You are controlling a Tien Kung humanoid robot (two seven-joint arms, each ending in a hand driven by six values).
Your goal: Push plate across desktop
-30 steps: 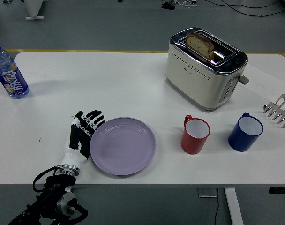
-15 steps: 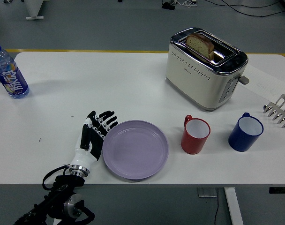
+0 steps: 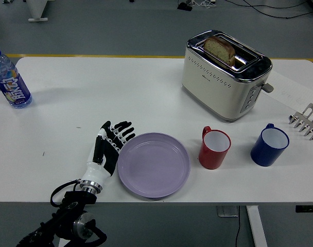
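The left robot hand (image 3: 111, 146) lay flat and open on the desk (image 3: 120, 92), fingers spread and holding nothing, its edge against the left rim of the lilac plate (image 3: 153, 164), the forearm rising from the near-left corner. Over the last second hand and plate had slid rightward together, so the plate sat near the front edge, close to the red mug (image 3: 214, 148); the push looked well under way, with little room left before the mug

water bottle (image 3: 10, 80) far left, toaster (image 3: 226, 74) holding bread (image 3: 220, 49), red mug (image 3: 214, 148), blue mug (image 3: 270, 145), metal rack (image 3: 307, 121)
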